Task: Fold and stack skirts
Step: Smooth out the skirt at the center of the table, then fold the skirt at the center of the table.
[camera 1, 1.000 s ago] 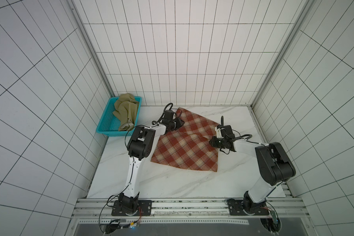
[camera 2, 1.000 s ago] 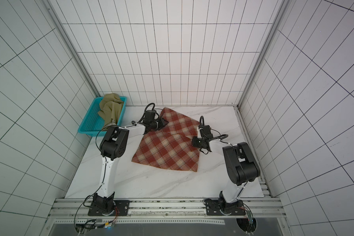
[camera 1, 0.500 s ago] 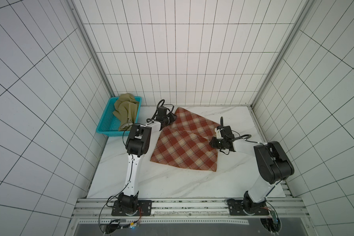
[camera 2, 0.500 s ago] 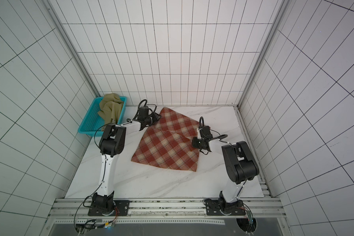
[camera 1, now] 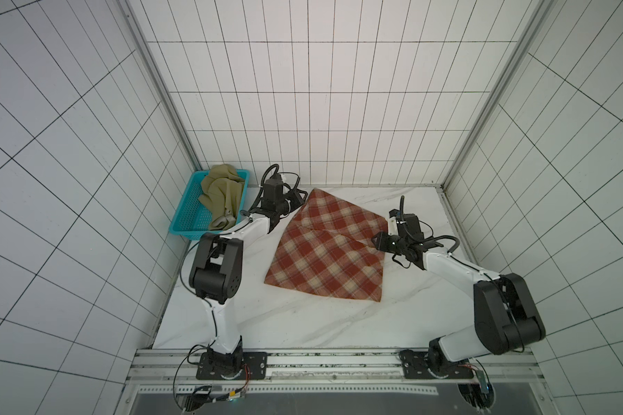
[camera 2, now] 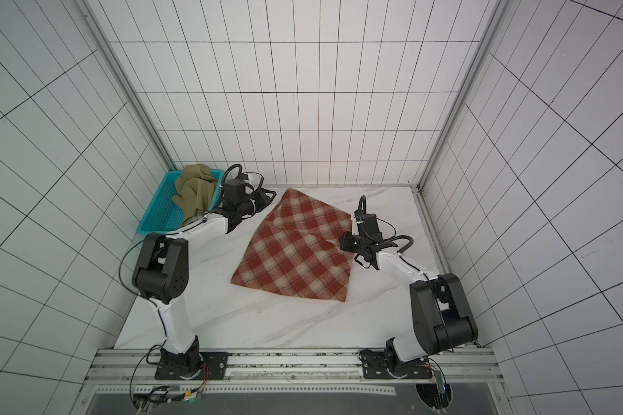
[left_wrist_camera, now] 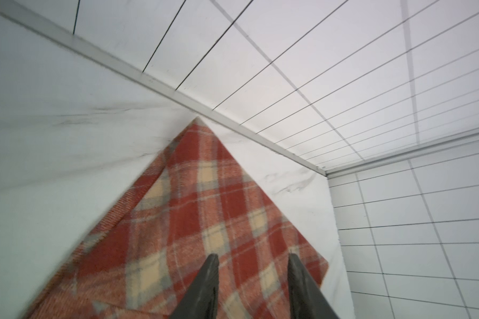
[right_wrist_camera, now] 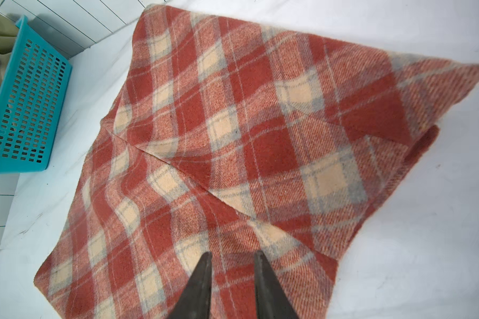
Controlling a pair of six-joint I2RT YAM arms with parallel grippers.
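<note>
Progress: plaid skirt (camera 1: 328, 251) at worktop (camera 1: 285, 323) centre, reaching toward far edge. 1 fold in, far flap laid over along diagonal crease; further folds likely needed. Olive skirt (camera 1: 222, 194) bunched in teal basket (camera 1: 189, 221), far-left corner, not yet folded; no stack yet.

Left gripper (left_wrist_camera: 253, 261) by plaid skirt's far corner, jaws moderately apart, empty. Right gripper (right_wrist_camera: 233, 258) over its right edge, jaws narrowly parted, empty.

Hard to tell: tip contact with cloth. Lining unseen. Left arm (camera 1: 252, 226) covers part of olive skirt.
</note>
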